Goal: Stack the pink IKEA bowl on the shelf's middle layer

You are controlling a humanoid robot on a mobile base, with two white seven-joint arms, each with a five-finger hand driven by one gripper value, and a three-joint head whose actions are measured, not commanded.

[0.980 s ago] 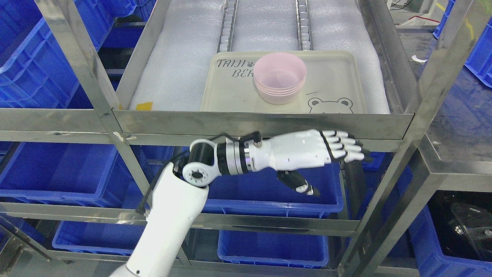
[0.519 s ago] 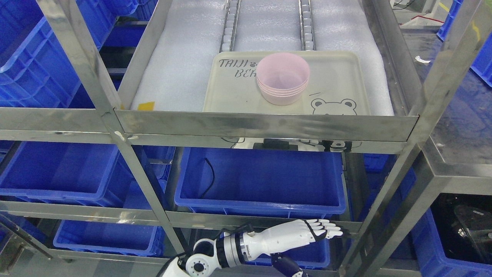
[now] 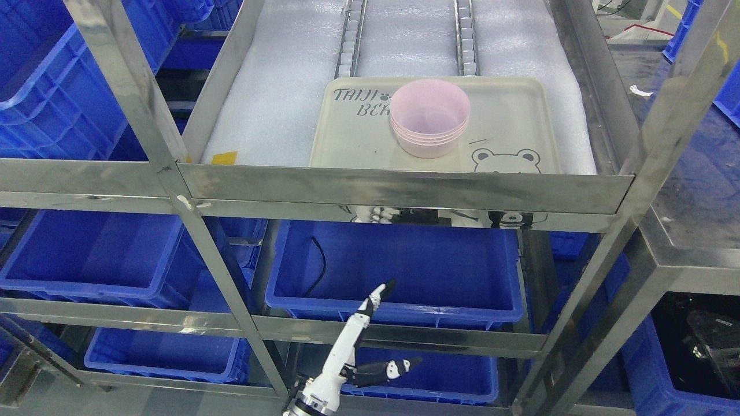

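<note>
A stack of several pink bowls (image 3: 429, 118) stands nested and upright on a beige tray (image 3: 514, 121) printed with a bear. The tray lies on the white foam of the metal shelf layer (image 3: 277, 104) at the top of the head view. My left hand (image 3: 399, 325) is low at the bottom edge, well below and in front of that layer. It is seen edge-on, with its fingers (image 3: 370, 303) straight and pointing up and the thumb spread to the right. It is open and holds nothing. The right arm does not show.
A steel front rail (image 3: 404, 188) borders the bowl layer, and slanted steel posts (image 3: 133, 98) stand left and right. Blue plastic bins (image 3: 404, 260) fill the lower layers and the left side. A black cable (image 3: 319, 260) hangs into the middle bin.
My left hand has dropped from just under the front rail to the bottom of the picture and turned edge-on, fingers up. The bowls have not moved; the camera has shifted slightly.
</note>
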